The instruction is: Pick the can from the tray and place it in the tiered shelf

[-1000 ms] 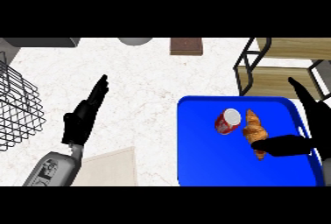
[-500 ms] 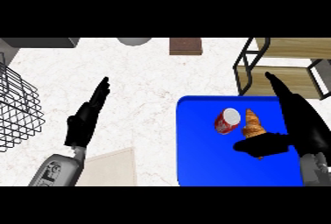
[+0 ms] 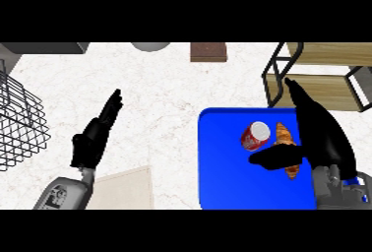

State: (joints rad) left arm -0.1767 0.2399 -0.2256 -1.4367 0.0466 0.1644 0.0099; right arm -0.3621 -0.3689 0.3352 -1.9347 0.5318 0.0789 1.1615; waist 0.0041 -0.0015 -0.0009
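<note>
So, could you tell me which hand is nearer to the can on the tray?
Right. The right hand is beside the can, over the tray; the left hand rests far across the counter.

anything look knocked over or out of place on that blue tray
No: the can stands upright on the blue tray, its top facing the view, beside a croissant. The right hand hangs open over them; nothing is spilled.

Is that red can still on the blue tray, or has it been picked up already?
On the tray. The can stands on the blue tray beside a croissant; the open right hand isn't gripping it.
</note>
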